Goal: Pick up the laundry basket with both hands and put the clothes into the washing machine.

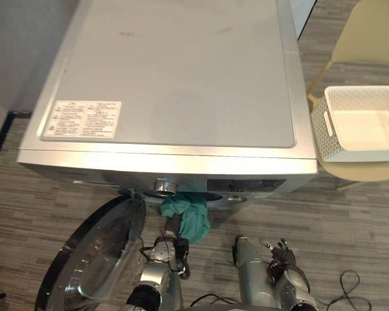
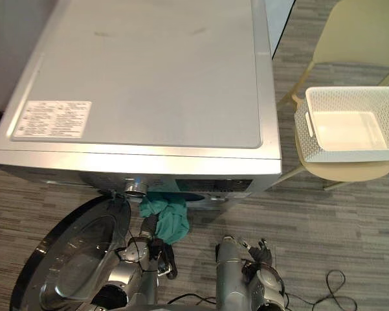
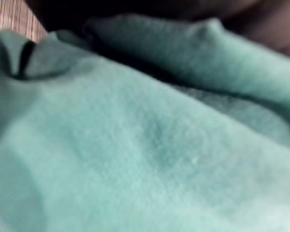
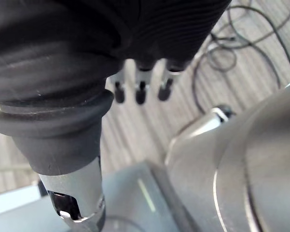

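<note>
Washer (image 1: 181, 71): a big grey box with a flat top. It fills the far middle of the room. Its front faces us.
Floor (image 1: 349, 214): grey, with wood stripes, all around the washer.
Door (image 1: 97, 259): round with a glass middle. It is swung wide open to the near left of the washer's front.
Chair (image 1: 369, 32): pale yellow. It stands just to the right of the washer.
Basket (image 1: 362, 91): white with lots of little holes. It sits on the chair seat, and I can see its bare white bottom.
Cloth (image 1: 191, 214): blue-green and soft. It hangs bunched out of the washer's round hole, just right of the door, and part of it droops down toward the floor.
Left hand (image 1: 173, 225): it reaches up from near and touches the bottom of the cloth. Its fingers are tucked in the cloth, so I cannot tell if they grip it.
Right hand (image 1: 283, 251): low down, near and to the right of the cloth, well apart from it. Its fingers (image 4: 141, 92) are loose and hold nothing.
Label (image 1: 82, 119): a white sticker on the near left corner of the washer's top.
Knob (image 1: 164, 187): a small shiny dial on the washer's front, just above the cloth.
</note>
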